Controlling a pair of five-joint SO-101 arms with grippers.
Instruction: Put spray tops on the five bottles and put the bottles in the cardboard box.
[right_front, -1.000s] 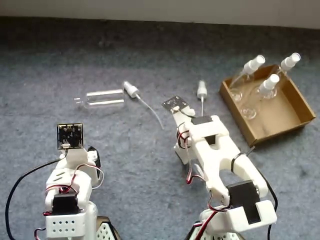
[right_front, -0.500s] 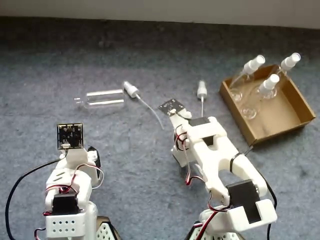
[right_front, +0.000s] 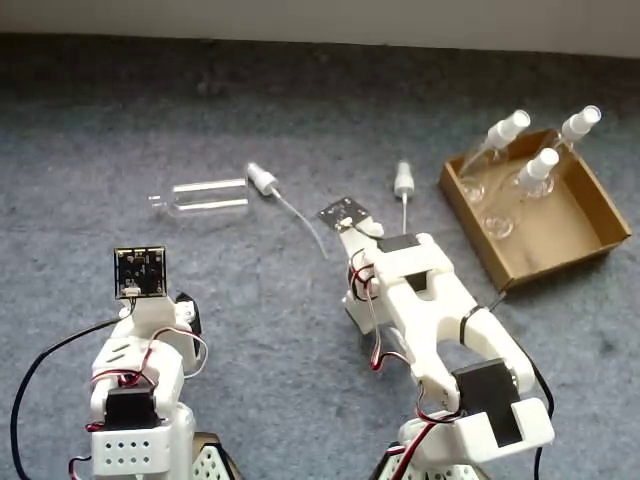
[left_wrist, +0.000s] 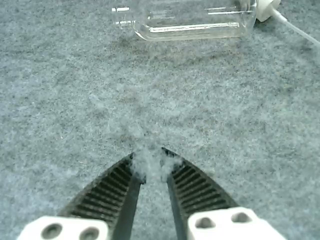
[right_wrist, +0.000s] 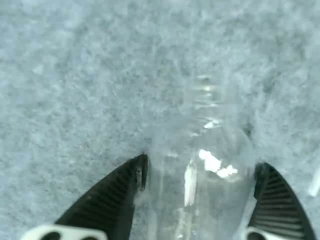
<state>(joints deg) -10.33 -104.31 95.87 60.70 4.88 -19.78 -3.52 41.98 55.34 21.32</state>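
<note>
My right gripper (right_wrist: 199, 175) is shut on a clear open-necked bottle (right_wrist: 202, 145), one black finger on each side of its body, low over the carpet. In the high view the right arm (right_front: 420, 290) covers that bottle. A second clear bottle (right_front: 205, 196) lies on its side at the back left, seen also as the bottle (left_wrist: 190, 20) ahead of my left gripper (left_wrist: 151, 162), which is shut and holds nothing. One spray top (right_front: 262, 180) with a long tube lies at that bottle's base end. Another spray top (right_front: 403, 180) lies just beyond the right arm.
The cardboard box (right_front: 580, 225) sits at the back right with three capped bottles (right_front: 520, 175) leaning in it. Grey carpet covers the table. The left arm (right_front: 140, 360) is folded back at the near left, with free room between the two arms.
The right arm's wrist has shifted slightly to the left since a second ago. The left arm, bottles and spray tops have kept still.
</note>
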